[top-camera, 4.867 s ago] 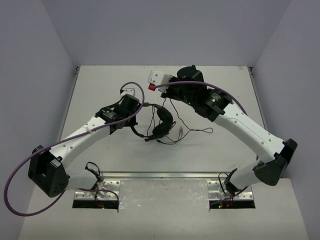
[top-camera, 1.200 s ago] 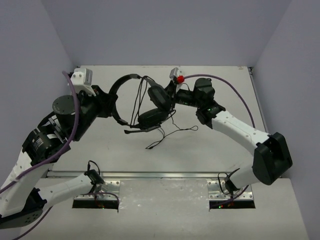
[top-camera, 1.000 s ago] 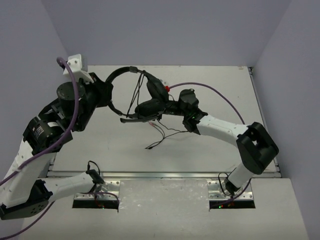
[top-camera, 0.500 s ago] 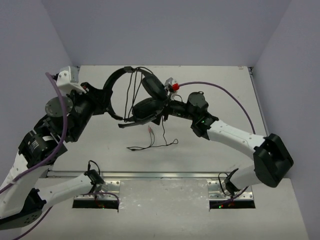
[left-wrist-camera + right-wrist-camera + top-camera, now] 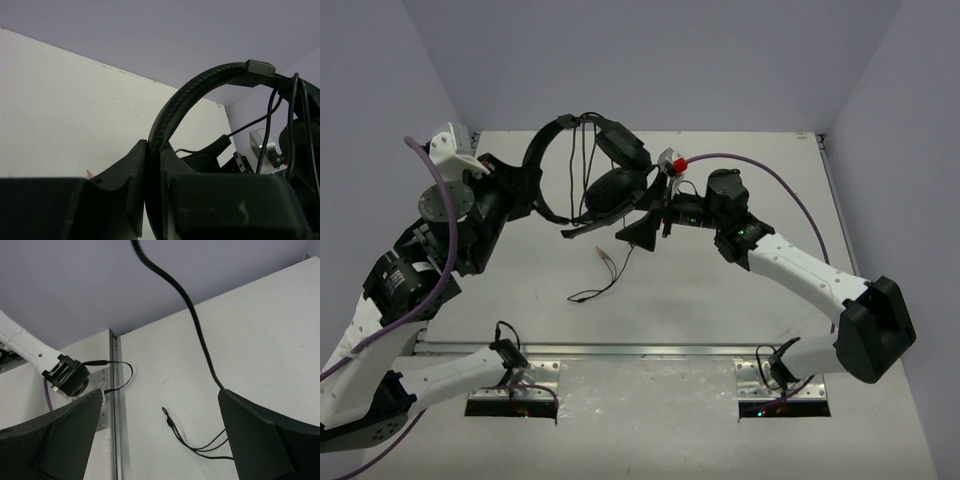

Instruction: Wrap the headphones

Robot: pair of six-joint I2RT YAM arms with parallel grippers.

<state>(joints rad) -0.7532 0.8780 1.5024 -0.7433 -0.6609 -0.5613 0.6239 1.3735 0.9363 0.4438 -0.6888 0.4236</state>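
Two risks, likely: loose cable (image 5: pixel 195 316) sliding off the wide-spread right gripper (image 5: pixel 648 225) — wound loops slackening; headphones (image 5: pixel 615 185) swivelling in the left gripper (image 5: pixel 530 192), pinched only on the headband (image 5: pixel 185 97), aloft over the table (image 5: pixel 520 290).

The headphones (image 5: pixel 610 185) hang in mid-air at the centre, between the left tool (image 5: pixel 527 190) and the right tool (image 5: pixel 653 218), and block a straight pass there. Their thin cable (image 5: pixel 618 268) drops to the worktop (image 5: pixel 770 180) and trails toward the near left. Open worktop lies at the far right and along the near edge. The walls (image 5: pixel 650 60) close the left, far and right sides.
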